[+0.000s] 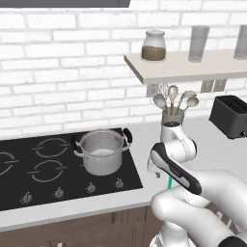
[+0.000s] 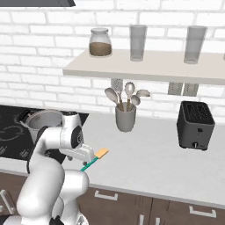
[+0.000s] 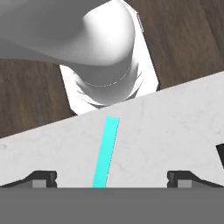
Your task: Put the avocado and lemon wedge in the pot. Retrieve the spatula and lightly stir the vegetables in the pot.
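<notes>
Down by the near counter edge, the gripper (image 3: pixel 112 178) hangs over the pale marble counter (image 3: pixel 175 131) with its two dark fingertips (image 3: pixel 43 178) spread as wide as they go, holding nothing. Between them runs the teal handle of the spatula (image 3: pixel 106 151), lying flat on the stone (its yellow-orange head (image 2: pixel 101 153) points away to the right and farther back). Left of it, on the black cooktop (image 1: pixel 29 169), stands the steel pot (image 1: pixel 101 152); I cannot tell what is inside. Farther back against the brick wall sit a grey utensil cup (image 2: pixel 125 117) and, to the right, a black toaster (image 2: pixel 195 125).
</notes>
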